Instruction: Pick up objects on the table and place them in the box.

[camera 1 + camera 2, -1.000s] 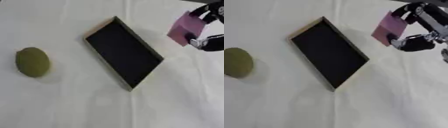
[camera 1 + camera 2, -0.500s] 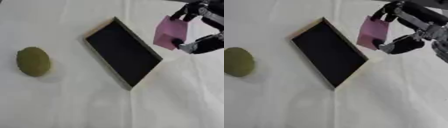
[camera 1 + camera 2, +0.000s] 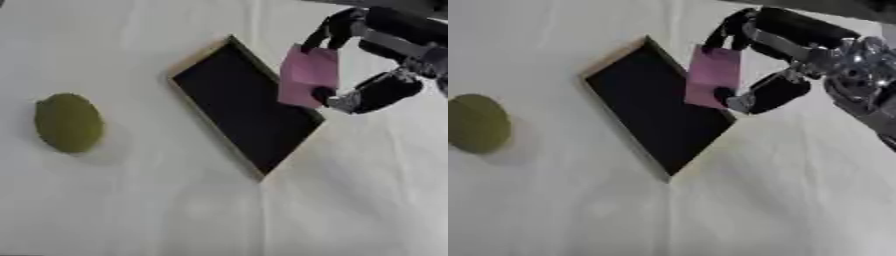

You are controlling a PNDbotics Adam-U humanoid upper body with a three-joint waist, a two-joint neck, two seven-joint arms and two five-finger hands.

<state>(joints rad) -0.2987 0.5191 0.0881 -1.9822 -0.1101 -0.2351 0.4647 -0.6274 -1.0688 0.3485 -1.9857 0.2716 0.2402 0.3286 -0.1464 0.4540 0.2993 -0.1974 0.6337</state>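
Note:
My right hand (image 3: 785, 60) reaches in from the upper right and pinches a pink cube between fingers above and thumb below. The block hangs above the right edge of the box (image 3: 243, 105), a shallow rectangular tray with a black inside and pale wooden rim, lying askew at the middle of the table. A round olive-green object (image 3: 67, 122) lies on the white cloth at the left, well apart from the box. My left hand shows in neither view.
A white cloth (image 3: 175, 210) covers the table, with faint fold lines running across it. Bare cloth lies below the box and between the box and the green object.
My right hand has carried the pink block leftward from beyond the box's right side until it hangs over the box's right edge. The green object and box have not moved on the cloth.

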